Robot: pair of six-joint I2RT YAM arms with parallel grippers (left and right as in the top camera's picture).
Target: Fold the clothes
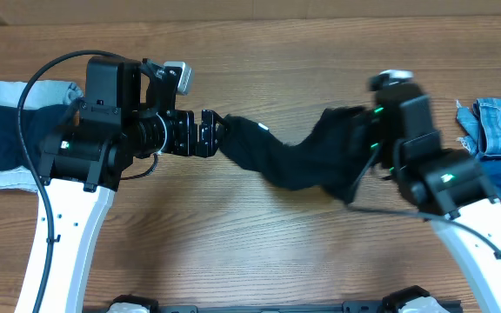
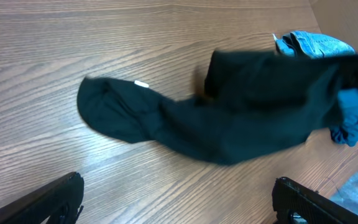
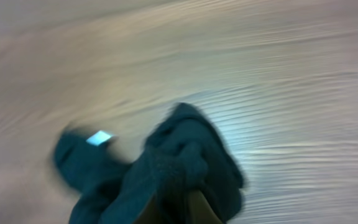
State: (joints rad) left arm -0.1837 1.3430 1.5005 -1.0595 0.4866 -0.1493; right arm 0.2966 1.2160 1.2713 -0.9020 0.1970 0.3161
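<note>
black soft cloth garment (image 1: 294,161), limp and light, sags from the right gripper (image 3: 185,196) clamped on one end; the left gripper (image 1: 209,135), fingers apart, could take its free edge

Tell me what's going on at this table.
The right claw is shut on one end of the black garment, holding that end bunched and apparently raised off the wooden table. The rest of the garment trails in a crumpled strip toward the left claw, which is open beside the far end and grips nothing. A denim piece lies at the right edge and a dark navy garment at the left. No fold is made yet.
</note>
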